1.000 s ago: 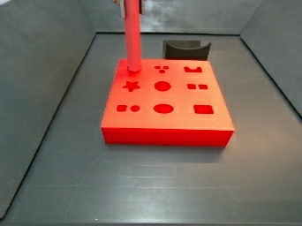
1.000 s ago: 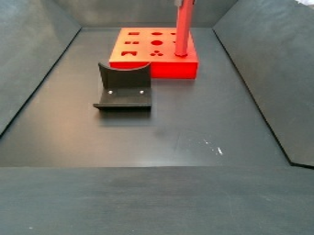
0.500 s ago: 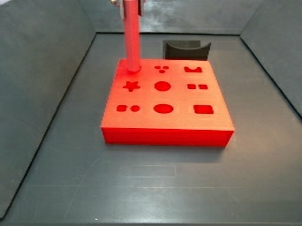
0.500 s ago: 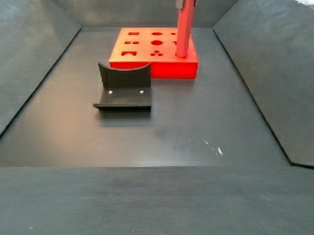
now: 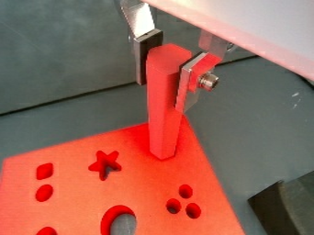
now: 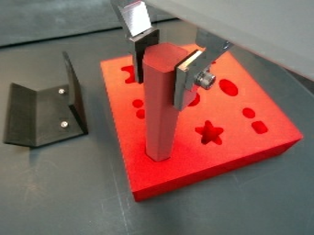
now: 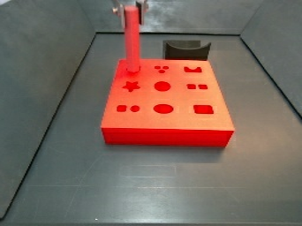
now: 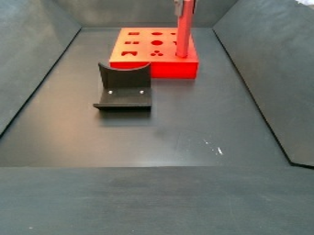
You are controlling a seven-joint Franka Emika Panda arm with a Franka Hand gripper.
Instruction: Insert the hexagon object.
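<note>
Change: rod and hand lower than a second ago; rod [image 6: 164,101] upright, lower end at a corner hole of the block [image 6: 245,138] near the counter's [image 8: 172,138] far edge. Insertion judged unfinished.
Hand [image 6: 170,57]: closed on the rod's top.
Count: rod 1; block 1; fixture [image 8: 123,87] 1.

The dark grey floor [image 8: 160,138] carries the red block [image 7: 165,110] and the fixture [image 8: 124,87], set apart.
</note>
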